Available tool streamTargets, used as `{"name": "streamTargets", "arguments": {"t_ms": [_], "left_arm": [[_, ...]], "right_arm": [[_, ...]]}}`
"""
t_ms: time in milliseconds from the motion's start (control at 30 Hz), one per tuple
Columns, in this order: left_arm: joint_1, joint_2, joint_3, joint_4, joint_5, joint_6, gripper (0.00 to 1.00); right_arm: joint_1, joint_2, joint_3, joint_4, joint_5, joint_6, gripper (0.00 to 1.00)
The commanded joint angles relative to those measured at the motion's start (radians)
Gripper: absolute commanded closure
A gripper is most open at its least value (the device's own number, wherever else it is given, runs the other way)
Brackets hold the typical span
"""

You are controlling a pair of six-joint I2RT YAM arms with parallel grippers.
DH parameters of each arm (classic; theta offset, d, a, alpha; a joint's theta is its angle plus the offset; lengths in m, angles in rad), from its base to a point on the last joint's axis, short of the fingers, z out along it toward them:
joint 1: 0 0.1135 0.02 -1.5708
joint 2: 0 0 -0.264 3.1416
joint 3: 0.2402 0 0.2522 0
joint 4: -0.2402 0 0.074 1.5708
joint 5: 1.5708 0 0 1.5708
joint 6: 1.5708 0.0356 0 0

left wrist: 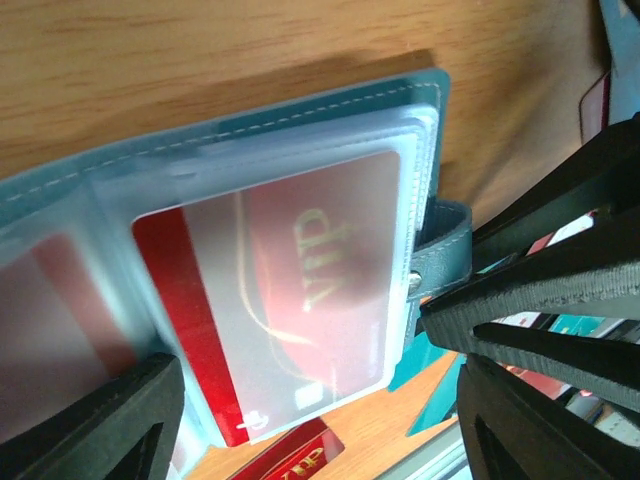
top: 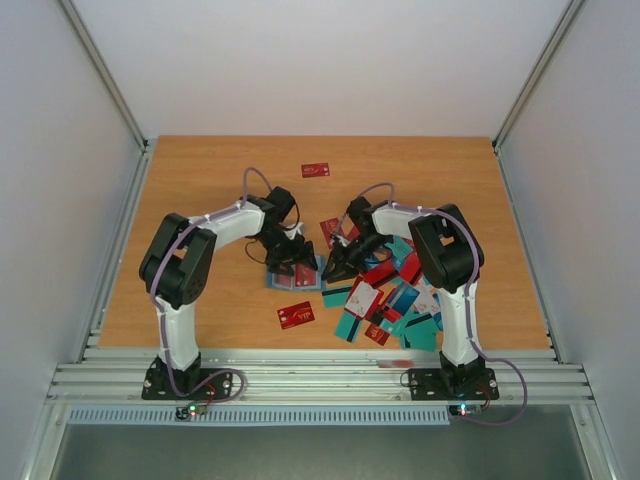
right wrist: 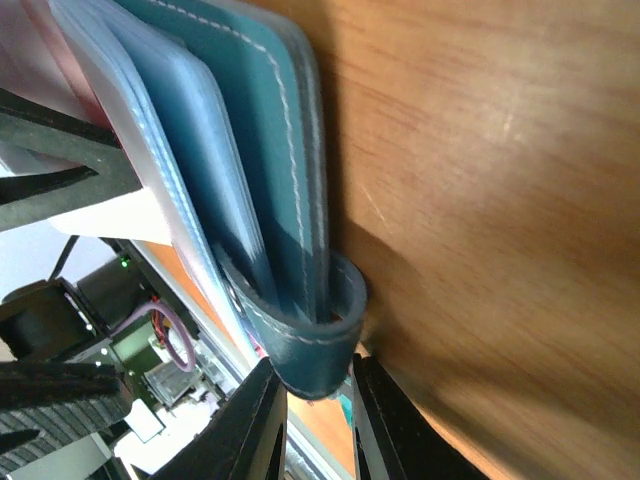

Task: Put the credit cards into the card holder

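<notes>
and there it was: one card holder, lying open on the table between my two arms, near the middle and just left of the heap of cards. my left gripper stood wide, its two fingers spread to either side of a clear sleeve and gripping nothing. inside that sleeve sat one red vip card, seen through the plastic. one more sleeve to its left showed something reddish, too blurred to call.

my right gripper was narrow, its two fingers pinched on the strap, the one little loop at the edge of the holder's teal cover, down close to the wood. above the cover the sleeves fanned out, at least three layers in the right wrist view, though i couldn't count them exactly.

now the loose ones. three red cards lay apart from the heap. the far red card sat well beyond both grippers. the near red card sat just in front of the holder. the third red card sat beside my right arm, partly hidden by it. the heap itself, on the right and partly under my right arm, mixed red, teal and white cards. they overlapped too much for an exact count, but there were many.
</notes>
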State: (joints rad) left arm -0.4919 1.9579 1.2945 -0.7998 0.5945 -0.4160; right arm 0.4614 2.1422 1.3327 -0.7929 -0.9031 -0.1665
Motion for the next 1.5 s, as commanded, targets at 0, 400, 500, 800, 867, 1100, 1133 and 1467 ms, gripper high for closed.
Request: {"name": "streamTargets", "arguments": {"t_ms": [0,400,500,800,867,1100,1133,1467], "left_arm": [[-0.010,0.011,0.033,-0.052,-0.055,-0.008,0.20],[-0.010,-0.097,0.067,-0.120,-0.109,-0.018,0.05],[-0.010,-0.133,0.077,-0.136,-0.126,-0.017,0.01],[-0.008,-0.230,0.023,-0.154,-0.270,0.031,0.30],[-0.008,-0.238,-0.005,-0.135,-0.279,0.041,0.45],[-0.008,-0.214,-0.068,-0.095,-0.296,0.070,0.81],[-0.008,-0.211,-0.075,-0.092,-0.303,0.073,0.84],[-0.008,-0.149,-0.120,-0.070,-0.352,0.103,1.00]], "right_arm": [[0.010,0.053,-0.012,0.039,0.104,0.015,0.79],[0.010,-0.084,-0.021,0.010,0.106,0.073,0.79],[0.011,-0.142,-0.022,0.008,0.099,0.092,0.79],[0.011,-0.192,-0.059,0.169,-0.047,0.202,0.74],[0.015,-0.172,-0.059,0.230,-0.075,0.237,0.71],[0.059,-0.081,-0.012,0.281,-0.086,0.268,0.65],[0.065,-0.071,-0.008,0.278,-0.080,0.264,0.64],[0.074,-0.025,-0.007,0.249,-0.044,0.238,0.63]]}}
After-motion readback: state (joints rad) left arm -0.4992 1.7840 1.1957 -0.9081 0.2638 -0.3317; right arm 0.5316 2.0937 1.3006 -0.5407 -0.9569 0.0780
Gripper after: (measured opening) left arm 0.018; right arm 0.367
